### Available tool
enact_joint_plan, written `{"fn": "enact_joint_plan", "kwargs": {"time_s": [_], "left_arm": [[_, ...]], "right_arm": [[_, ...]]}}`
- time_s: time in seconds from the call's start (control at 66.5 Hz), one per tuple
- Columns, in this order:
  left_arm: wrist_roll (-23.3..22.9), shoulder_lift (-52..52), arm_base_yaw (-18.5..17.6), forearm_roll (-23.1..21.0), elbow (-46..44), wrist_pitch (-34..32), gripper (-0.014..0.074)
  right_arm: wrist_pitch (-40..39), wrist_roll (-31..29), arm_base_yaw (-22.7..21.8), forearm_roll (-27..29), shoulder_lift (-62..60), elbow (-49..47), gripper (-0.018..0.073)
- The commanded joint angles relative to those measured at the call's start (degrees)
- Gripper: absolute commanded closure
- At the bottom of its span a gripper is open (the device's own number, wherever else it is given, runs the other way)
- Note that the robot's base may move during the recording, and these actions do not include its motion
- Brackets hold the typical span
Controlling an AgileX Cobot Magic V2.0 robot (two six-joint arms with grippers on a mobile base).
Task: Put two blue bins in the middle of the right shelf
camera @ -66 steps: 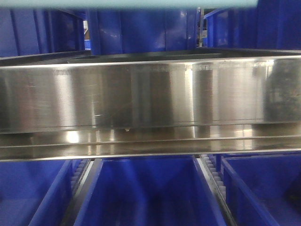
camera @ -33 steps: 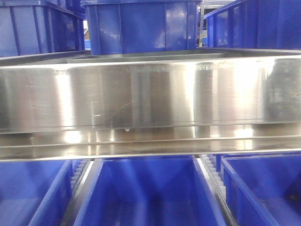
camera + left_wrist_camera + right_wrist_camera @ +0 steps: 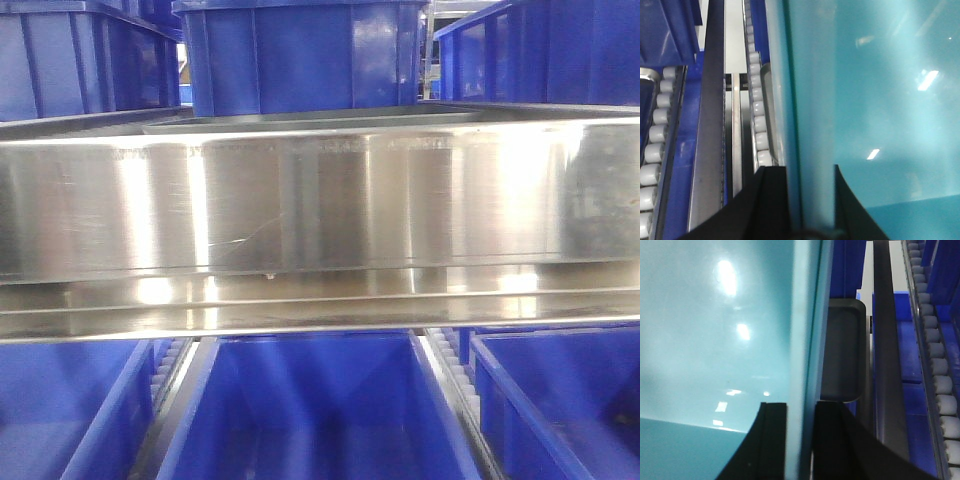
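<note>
Both wrist views are filled by a pale blue bin, glossy and teal-tinted. My left gripper (image 3: 807,172) is shut on the bin's rim (image 3: 812,125), one black finger outside the wall and one inside over the bin's floor (image 3: 890,100). My right gripper (image 3: 801,405) is shut on the opposite rim (image 3: 807,330), with the bin's inside (image 3: 715,330) to its left. The held bin does not show in the front view. I cannot tell whether it is one bin or a stack.
A wide steel shelf beam (image 3: 320,200) crosses the front view. Dark blue bins stand above it (image 3: 300,55) and below it (image 3: 310,410). White roller tracks (image 3: 757,105) (image 3: 935,350) and steel rails (image 3: 707,125) run beside the grippers. A grey tray (image 3: 842,350) lies right of the held bin.
A pale teal strip across the top of the front view two seconds ago is gone, uncovering the upper blue bins. The reflections on the steel beam have shifted slightly.
</note>
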Motion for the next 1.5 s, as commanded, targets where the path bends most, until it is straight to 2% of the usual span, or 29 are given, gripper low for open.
{"fn": "enact_joint_plan", "kwargs": {"time_s": [0.0, 0.722, 1.174, 1.49], "left_arm": [[0.2, -1.0, -0.3, -1.6, -1.0, -8.9, 0.0707], [0.2, -1.0, -0.3, -1.6, -1.0, -10.7, 0.0707], [0.2, -1.0, -0.3, -1.6, -1.0, -10.7, 0.0707], [0.2, -1.0, -0.3, -1.5, -1.0, -10.8, 0.0707]], "right_arm": [[-5.3, -0.6, 0.4, 3.9, -0.9, -1.1, 0.0724], [-5.4, -0.6, 0.4, 3.9, -0.9, -1.1, 0.0724], [-10.1, -0.6, 0.4, 3.9, -0.9, -1.1, 0.0724], [-10.1, -0.6, 0.4, 3.9, -0.9, -1.1, 0.0724]]}}
